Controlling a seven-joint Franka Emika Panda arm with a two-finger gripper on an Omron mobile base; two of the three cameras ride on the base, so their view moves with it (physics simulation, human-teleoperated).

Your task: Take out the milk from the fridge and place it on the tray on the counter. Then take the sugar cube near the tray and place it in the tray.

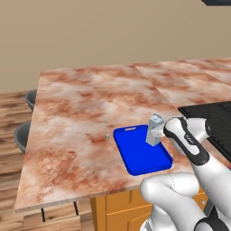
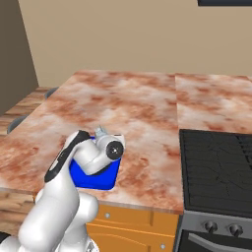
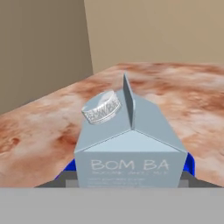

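Observation:
The milk [image 1: 154, 130], a pale blue-grey carton with a gabled top and a white cap, stands upright over the right side of the blue tray [image 1: 137, 158] on the counter [image 1: 81, 108]. My gripper [image 1: 156, 135] is shut on the carton from the right. In the hand view the milk [image 3: 131, 140] sits close between the fingers, with blue tray edges [image 3: 189, 164] behind it. I cannot tell whether the carton's base touches the tray. The sugar cube [image 1: 107, 136] lies on the counter just left of the tray. The fridge is out of view.
A black stovetop [image 2: 216, 167] is set into the counter to the right of the tray. Two grey stools [image 1: 22, 135] stand beyond the counter's left edge. A beige wall runs behind the counter.

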